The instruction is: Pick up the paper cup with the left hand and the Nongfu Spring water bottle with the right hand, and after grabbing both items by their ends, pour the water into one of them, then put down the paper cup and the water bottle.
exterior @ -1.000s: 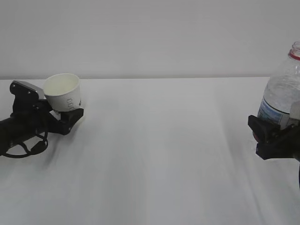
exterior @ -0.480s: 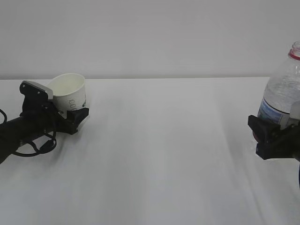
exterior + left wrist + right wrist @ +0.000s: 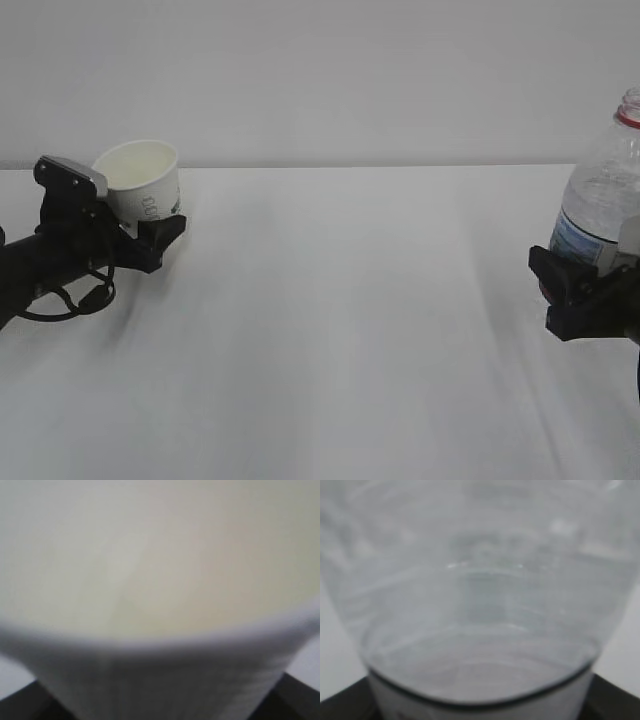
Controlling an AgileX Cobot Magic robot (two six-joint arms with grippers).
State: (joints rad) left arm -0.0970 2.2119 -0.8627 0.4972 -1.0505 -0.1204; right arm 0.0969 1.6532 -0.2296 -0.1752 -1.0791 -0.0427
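The white paper cup [image 3: 142, 185] sits at the far left, leaning slightly, its mouth facing up and toward the camera. My left gripper [image 3: 150, 226] is shut on its lower part, and one black finger [image 3: 168, 228] shows beside the cup. In the left wrist view the cup [image 3: 160, 580] fills the frame, with dark fingertips [image 3: 20, 706] at the bottom corners. At the far right the clear Nongfu Spring water bottle [image 3: 605, 195] stands upright with a red neck ring and no cap. My right gripper [image 3: 588, 285] is shut around its labelled lower half. The bottle [image 3: 480, 605] looks clear and ribbed close up; I cannot make out the water level.
A white table [image 3: 350, 330] runs from the front to a pale wall behind. Both arms stay at the outer edges of the exterior view. The bottle's base is hidden behind the right gripper.
The left gripper has narrowed onto the paper cup and shifted slightly right and up. The cup leans about as much as before. The right gripper and the bottle have not moved.
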